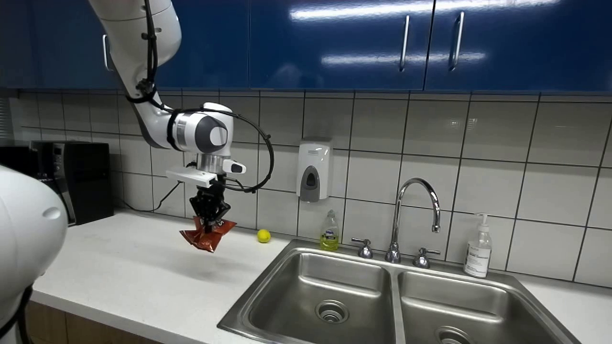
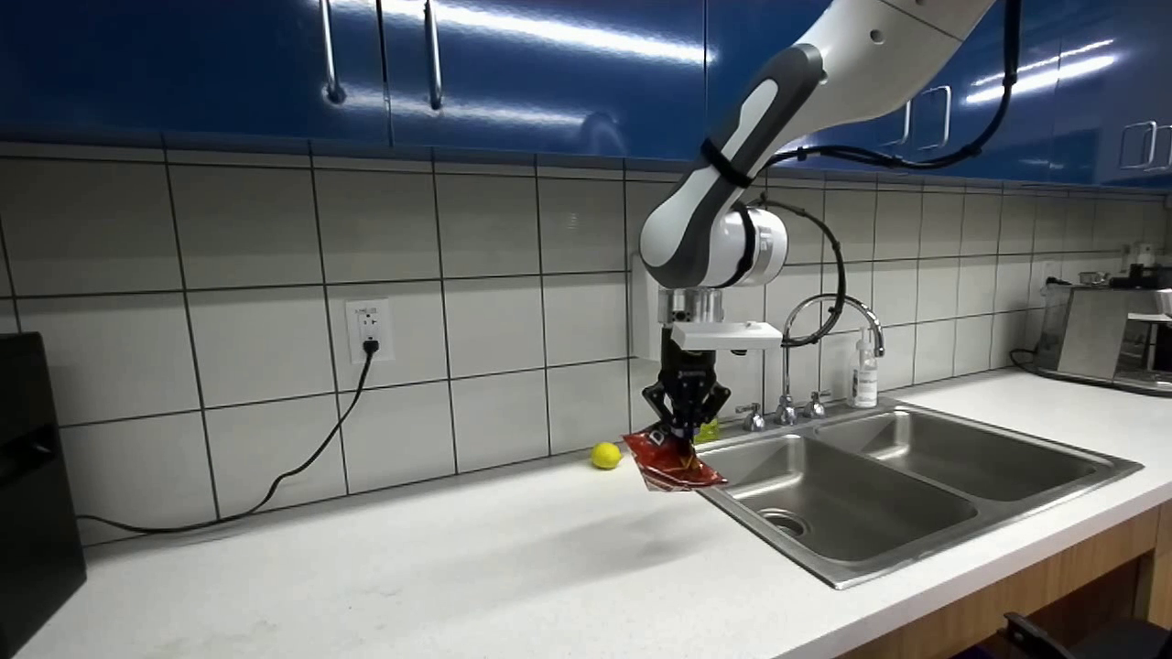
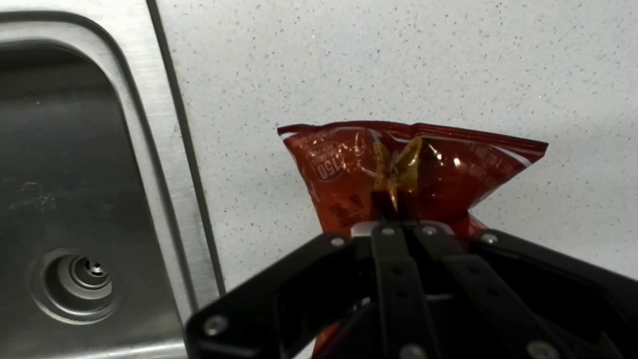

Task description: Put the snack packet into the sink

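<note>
"What sits on the white counter?"
"A yellow ball, near the sink; a black machine, well apart from it."
"And across the sink from those?"
"A silvery appliance."

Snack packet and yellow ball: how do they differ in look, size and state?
The snack packet is red and crumpled; the yellow ball is round. The packet is larger than the ball. The tool holds the packet above the counter, while the ball rests on the counter. Neither is in the sink.
</note>
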Robot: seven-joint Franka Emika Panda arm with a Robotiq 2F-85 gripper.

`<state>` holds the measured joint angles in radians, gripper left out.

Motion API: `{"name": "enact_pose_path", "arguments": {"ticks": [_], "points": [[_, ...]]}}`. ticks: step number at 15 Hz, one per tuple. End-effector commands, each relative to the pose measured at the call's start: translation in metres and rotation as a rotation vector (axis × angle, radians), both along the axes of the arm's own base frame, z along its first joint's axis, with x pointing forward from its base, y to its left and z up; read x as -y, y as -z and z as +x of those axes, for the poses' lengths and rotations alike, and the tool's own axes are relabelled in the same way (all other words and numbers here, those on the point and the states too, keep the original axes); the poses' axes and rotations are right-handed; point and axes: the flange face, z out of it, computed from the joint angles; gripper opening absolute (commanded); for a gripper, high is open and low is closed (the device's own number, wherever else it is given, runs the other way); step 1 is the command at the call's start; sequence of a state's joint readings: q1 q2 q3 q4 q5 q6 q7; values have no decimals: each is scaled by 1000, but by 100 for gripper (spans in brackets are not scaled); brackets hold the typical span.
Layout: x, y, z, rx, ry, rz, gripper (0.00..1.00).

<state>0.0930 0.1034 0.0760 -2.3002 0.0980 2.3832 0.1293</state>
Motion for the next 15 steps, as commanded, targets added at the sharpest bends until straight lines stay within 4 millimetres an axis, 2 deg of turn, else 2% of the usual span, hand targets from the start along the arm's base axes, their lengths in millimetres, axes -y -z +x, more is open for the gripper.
{"name": "enact_pose_path", "arguments": {"ticks": [1,7,15], "points": [[19,-11,0,-3,61,-32,0],[68,-9,5,4,185,-46,0],[149,-6,5,11,357,-61,0]]}}
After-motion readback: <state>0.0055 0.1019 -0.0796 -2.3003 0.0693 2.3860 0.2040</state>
